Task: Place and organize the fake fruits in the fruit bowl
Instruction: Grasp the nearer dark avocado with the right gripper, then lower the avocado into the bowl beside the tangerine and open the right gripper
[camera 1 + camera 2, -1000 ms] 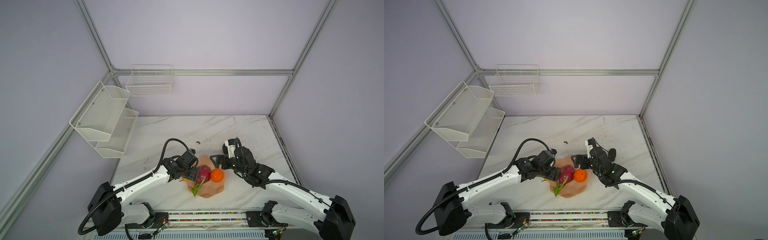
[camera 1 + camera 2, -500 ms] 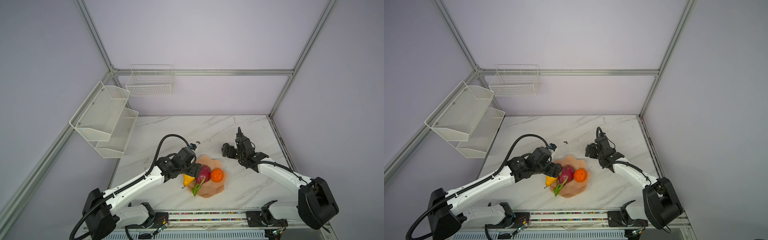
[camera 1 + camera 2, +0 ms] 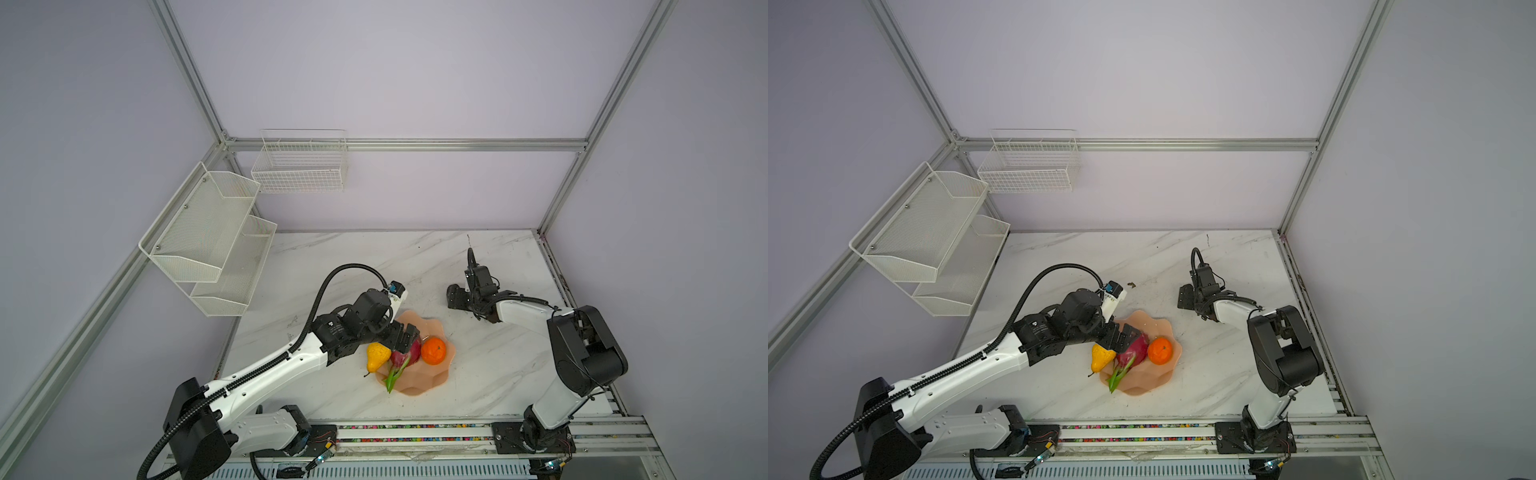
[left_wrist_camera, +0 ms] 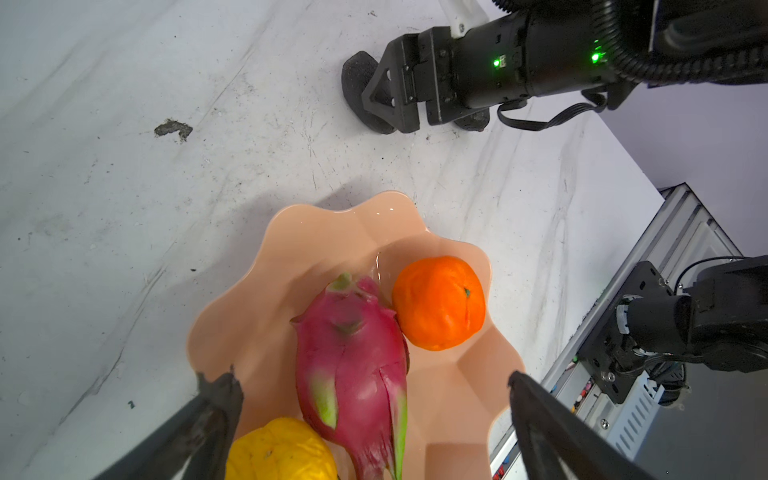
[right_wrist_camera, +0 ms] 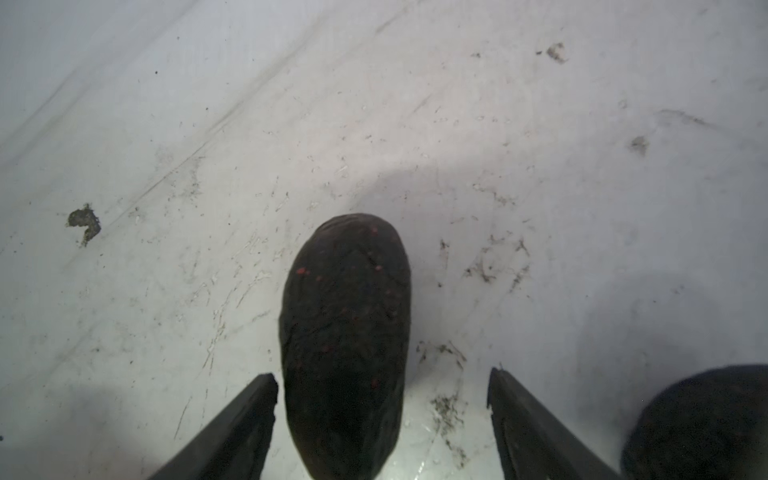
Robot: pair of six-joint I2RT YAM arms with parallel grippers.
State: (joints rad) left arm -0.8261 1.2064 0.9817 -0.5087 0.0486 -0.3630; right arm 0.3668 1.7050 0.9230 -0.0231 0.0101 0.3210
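Observation:
The peach-pink fruit bowl point(image 3: 432, 386) point(image 3: 1152, 388) point(image 4: 324, 232) stands near the table's front. In it lie the magenta dragon fruit point(image 3: 406, 356) point(image 3: 1134, 350) point(image 4: 351, 357) and the orange point(image 3: 433, 350) point(image 3: 1160, 350) point(image 4: 439, 302). The yellow pear point(image 3: 377, 355) point(image 3: 1100, 357) point(image 4: 278, 451) lies at its left edge. My left gripper point(image 3: 401, 337) point(image 3: 1123, 336) point(image 4: 368, 380) hangs open just above pear and dragon fruit, holding nothing. Behind and right of the bowl, my right gripper point(image 3: 456, 297) point(image 3: 1185, 297) point(image 5: 382, 376) stands open astride a dark avocado point(image 5: 345, 332) point(image 4: 357, 79) on the table. Another avocado point(image 5: 698, 419) point(image 4: 471, 120) lies just beside it.
White mesh baskets point(image 3: 208, 232) hang on the left wall and a wire basket point(image 3: 299, 166) on the back wall. A small dark speck point(image 4: 172, 129) marks the marble behind the bowl. The front rail point(image 3: 415, 432) borders the table.
My left gripper opened and let the pear go at the bowl's left edge. My right arm swung away from the bowl to the back right and came down round an avocado, its jaws narrowing.

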